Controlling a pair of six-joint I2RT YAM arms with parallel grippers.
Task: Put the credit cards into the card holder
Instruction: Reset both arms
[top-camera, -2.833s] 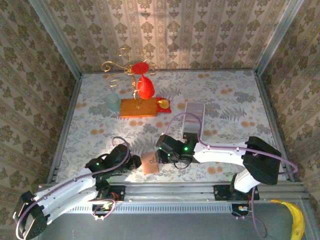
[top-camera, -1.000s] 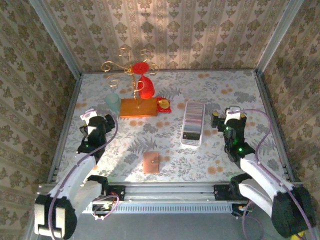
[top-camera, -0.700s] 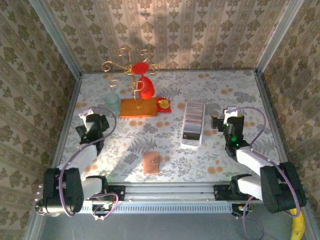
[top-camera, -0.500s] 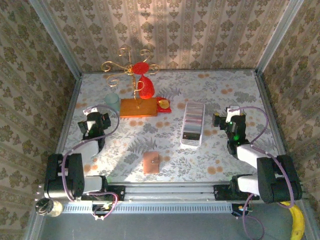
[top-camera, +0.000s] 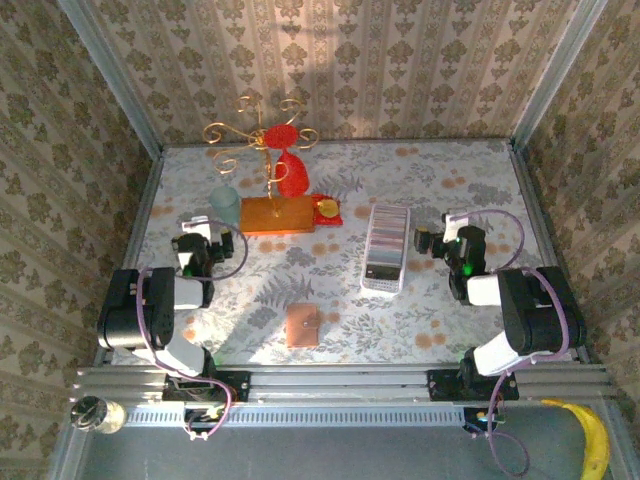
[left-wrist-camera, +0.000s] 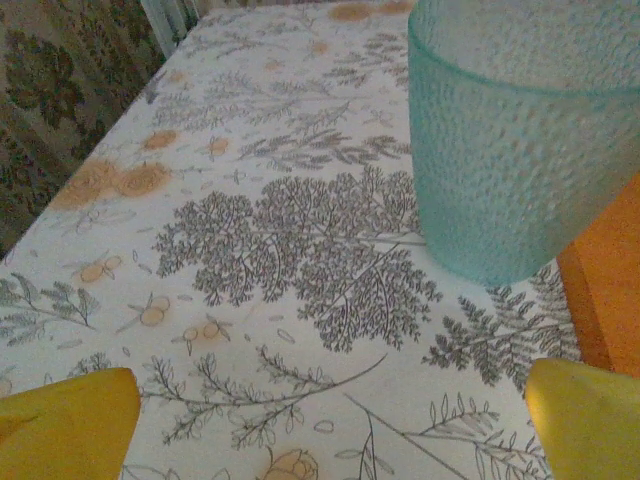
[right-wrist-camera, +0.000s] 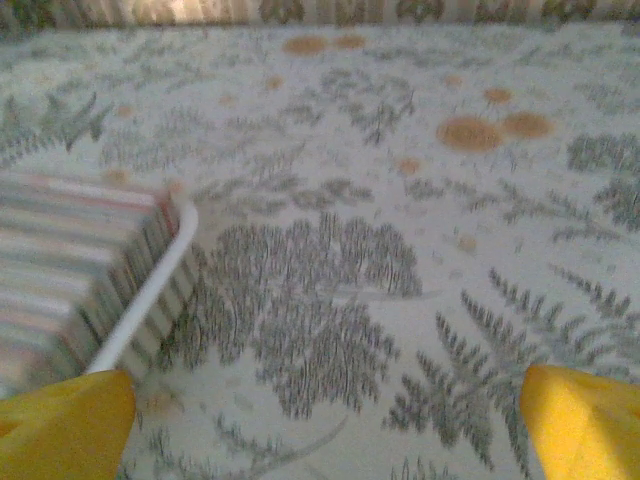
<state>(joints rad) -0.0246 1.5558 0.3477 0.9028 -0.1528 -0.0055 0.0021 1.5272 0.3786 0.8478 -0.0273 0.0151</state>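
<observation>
The tan-brown card holder (top-camera: 301, 325) lies flat near the table's front edge, with no gripper near it. The credit cards (top-camera: 387, 240), a pale pink, grey and white stack, stand in a long white tray (top-camera: 380, 284) right of centre. In the right wrist view the cards (right-wrist-camera: 60, 250) sit at the left behind the tray rim (right-wrist-camera: 150, 290). My left gripper (top-camera: 207, 240) rests low at the left, open, just short of a teal cup (left-wrist-camera: 520, 150). My right gripper (top-camera: 445, 242) rests low to the right of the tray, open, holding nothing. Yellow fingertips (left-wrist-camera: 60, 425) (right-wrist-camera: 585, 420) stand wide apart.
An orange wooden block (top-camera: 280, 215) carries a gold wire stand and a red glass (top-camera: 290, 175) at the back left, with the teal cup (top-camera: 225, 207) beside it. A corner of the block (left-wrist-camera: 605, 290) appears beside the cup. Patterned walls close in on three sides.
Both arms have drawn back from the card holder at the front centre and folded up at the table's sides. The card holder lies alone; the tray of cards has not moved.
</observation>
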